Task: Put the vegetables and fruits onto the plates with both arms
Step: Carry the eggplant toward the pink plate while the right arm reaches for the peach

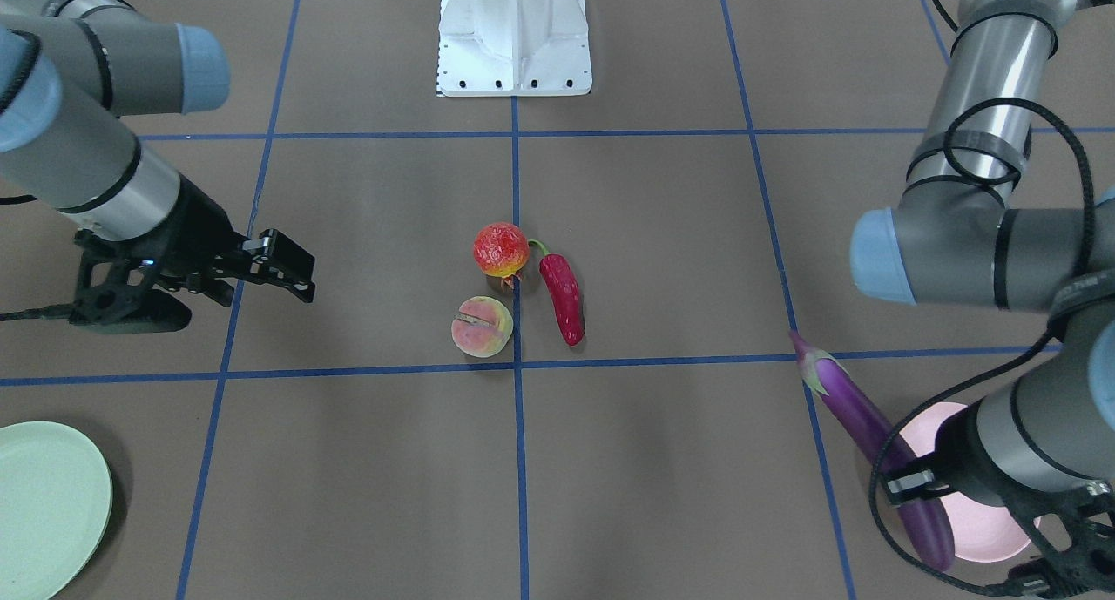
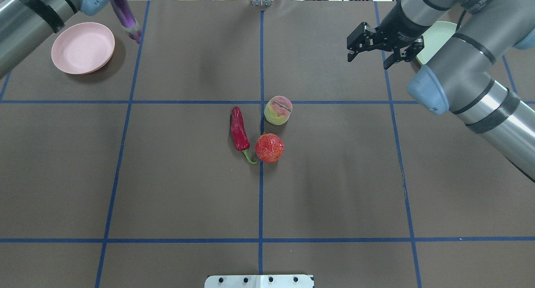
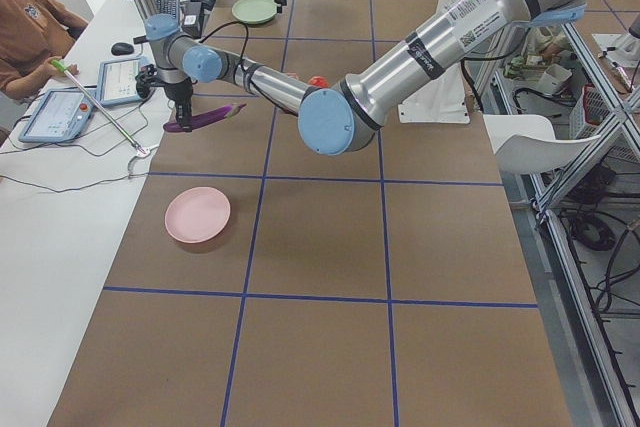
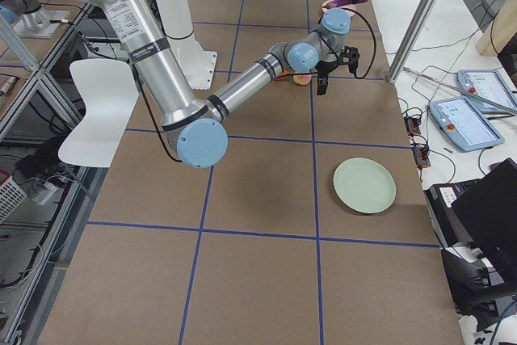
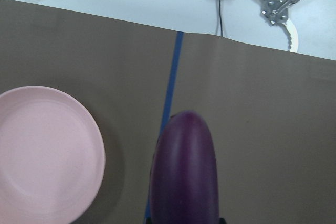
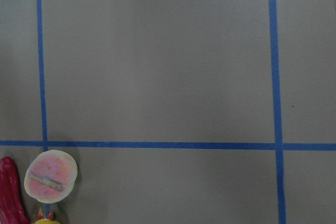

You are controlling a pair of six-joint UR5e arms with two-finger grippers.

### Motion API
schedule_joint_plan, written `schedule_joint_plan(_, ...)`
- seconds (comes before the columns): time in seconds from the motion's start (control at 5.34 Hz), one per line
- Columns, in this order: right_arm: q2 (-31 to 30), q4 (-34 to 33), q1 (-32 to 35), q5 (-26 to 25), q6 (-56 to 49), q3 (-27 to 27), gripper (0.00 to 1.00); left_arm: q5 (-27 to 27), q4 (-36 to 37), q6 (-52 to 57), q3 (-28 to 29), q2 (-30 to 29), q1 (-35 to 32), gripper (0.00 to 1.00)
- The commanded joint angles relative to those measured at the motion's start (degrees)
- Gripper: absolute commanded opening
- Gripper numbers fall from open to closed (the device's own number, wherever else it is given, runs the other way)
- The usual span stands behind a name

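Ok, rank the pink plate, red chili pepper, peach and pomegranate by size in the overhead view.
Pale pink round plate
Shiny red chili pepper, by length
Pink-yellow peach and bumpy red-orange pomegranate: look alike, unranked

Overhead and front views opposed, sharing the peach [image 2: 278,110], side views lengthwise, wrist cameras close

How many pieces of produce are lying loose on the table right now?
3: the chili pepper, the peach and the pomegranate, clustered at the table's center. The eggplant is off the table, held by the left end effector. None seems hidden.
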Motion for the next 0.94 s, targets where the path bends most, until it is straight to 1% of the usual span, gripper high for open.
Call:
schedule_joint_plan(0.0, 10.1, -0.1, -4.8, -3.9, 8.8, -10.3, 1.00, 0.3, -5.4, 7.3, 8.7, 0.3, -3.1, 0.00)
schedule_joint_plan(0.19, 11.5, 0.0, -7.5, -7.1, 10.2, -12.7, 1.00, 0.6, -8.4, 7.5, 11.4, 0.4, -3.3, 0.00)
schedule_joint_plan(0.37, 15.1, 0.1, -9.9, -8.8, 10.9, -17.0, 1.00, 3.6, -8.8, 10.7, 12.4, 1.1, -4.2, 0.00)
schedule_joint_plan(0.56, 17.1, 0.6, -12.5, -11.6, 12.6, -19.9, 1.00, 5.4, -9.2, 11.7, 13.1, 1.8, -4.4, 0.00)
schedule_joint_plan(0.75, 16.8, 0.9, -15.0, -13.7, 13.2, -20.8, 1.00, 5.5, -10.6, 11.8, 14.1, 1.9, -4.8, 0.00)
